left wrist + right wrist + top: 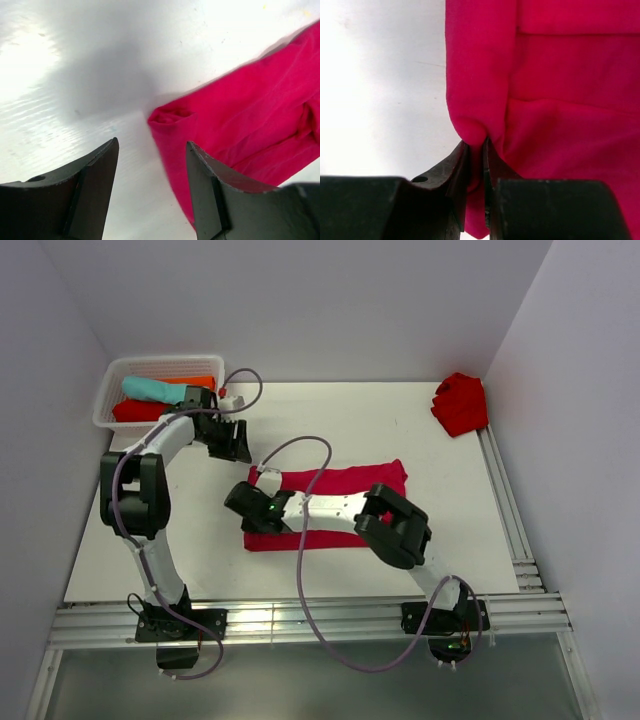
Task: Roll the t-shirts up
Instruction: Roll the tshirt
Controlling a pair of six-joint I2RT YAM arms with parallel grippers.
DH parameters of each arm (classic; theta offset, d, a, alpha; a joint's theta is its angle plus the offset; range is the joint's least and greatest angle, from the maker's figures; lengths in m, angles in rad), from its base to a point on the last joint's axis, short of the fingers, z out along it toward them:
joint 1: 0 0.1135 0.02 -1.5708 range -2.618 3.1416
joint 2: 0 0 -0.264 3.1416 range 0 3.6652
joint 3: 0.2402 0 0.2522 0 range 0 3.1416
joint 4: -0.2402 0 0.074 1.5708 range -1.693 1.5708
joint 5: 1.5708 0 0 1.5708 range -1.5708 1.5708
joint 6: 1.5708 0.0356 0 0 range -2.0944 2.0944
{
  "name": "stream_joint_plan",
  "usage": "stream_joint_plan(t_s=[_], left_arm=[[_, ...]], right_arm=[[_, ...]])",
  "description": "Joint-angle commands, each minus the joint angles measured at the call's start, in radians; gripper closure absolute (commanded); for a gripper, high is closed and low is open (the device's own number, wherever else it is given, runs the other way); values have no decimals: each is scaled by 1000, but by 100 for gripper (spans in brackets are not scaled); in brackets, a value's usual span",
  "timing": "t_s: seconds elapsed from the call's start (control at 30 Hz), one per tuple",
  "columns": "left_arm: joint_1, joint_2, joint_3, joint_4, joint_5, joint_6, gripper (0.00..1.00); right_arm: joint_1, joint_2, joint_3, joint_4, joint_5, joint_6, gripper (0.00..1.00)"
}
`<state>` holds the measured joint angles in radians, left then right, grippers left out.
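A pinkish-crimson t-shirt [345,480] lies folded into a long strip across the middle of the table. My right gripper [250,508] is at its left end, shut on a fold of the cloth [476,135]. My left gripper [232,443] hovers open and empty just beyond the strip's far left corner; that corner [167,116] shows ahead of its fingers [97,175]. A scarlet t-shirt [461,403] lies crumpled at the far right. Rolled teal [152,389], orange [195,382] and red [135,411] t-shirts lie in a basket.
A white slatted basket [108,400] stands at the far left corner. Walls close in the table on the left, back and right. A metal rail [505,500] runs along the right edge and another along the near edge.
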<state>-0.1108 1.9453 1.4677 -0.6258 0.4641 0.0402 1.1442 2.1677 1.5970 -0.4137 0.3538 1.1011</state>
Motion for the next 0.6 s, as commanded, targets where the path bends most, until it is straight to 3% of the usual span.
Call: stream_joint_plan(t_s=[0.0, 0.07, 0.23, 0.57], left_arm=[[42, -60, 43, -64, 60, 44, 38], [49, -75, 39, -72, 67, 56, 38], [66, -105, -7, -74, 73, 89, 38], [74, -100, -109, -34, 103, 115, 38]], right_arm=[[-40, -51, -132, 364, -226, 2, 92], [-53, -58, -161, 410, -254, 12, 92], [-86, -85, -330, 766, -398, 137, 91], [-101, -149, -558, 911, -320, 318, 89]])
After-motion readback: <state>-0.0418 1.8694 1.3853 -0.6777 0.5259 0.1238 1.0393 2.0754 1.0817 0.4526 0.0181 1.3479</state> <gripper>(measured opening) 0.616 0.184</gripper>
